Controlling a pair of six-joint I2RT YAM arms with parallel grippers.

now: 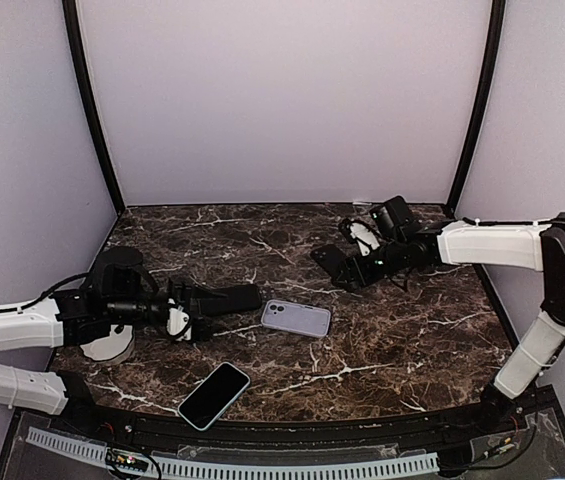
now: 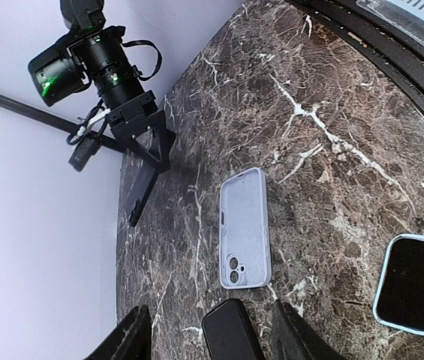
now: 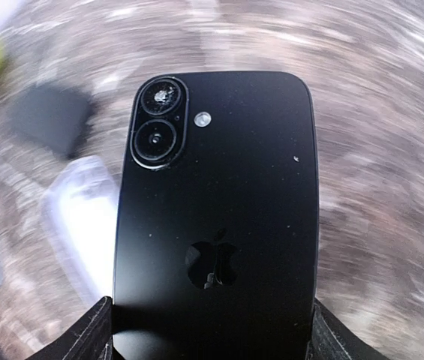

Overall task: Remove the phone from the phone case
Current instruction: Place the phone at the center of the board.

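Observation:
My right gripper (image 1: 347,268) is shut on a bare black phone (image 3: 215,210) and holds it above the table at the back right, rear side with lenses and logo toward the wrist camera. The phone also shows in the left wrist view (image 2: 141,189), edge-on. A black case (image 1: 230,297) lies on the marble table (image 1: 402,340) below and just ahead of my left gripper (image 1: 200,305). In the left wrist view the case (image 2: 230,334) has marble showing on both sides of it, so the left gripper (image 2: 212,309) is open.
A lilac case (image 1: 296,318), camera cutout up, lies just right of the black case, also in the left wrist view (image 2: 245,229). A phone in a light blue case (image 1: 214,395) lies screen up near the front edge. Purple walls enclose the table.

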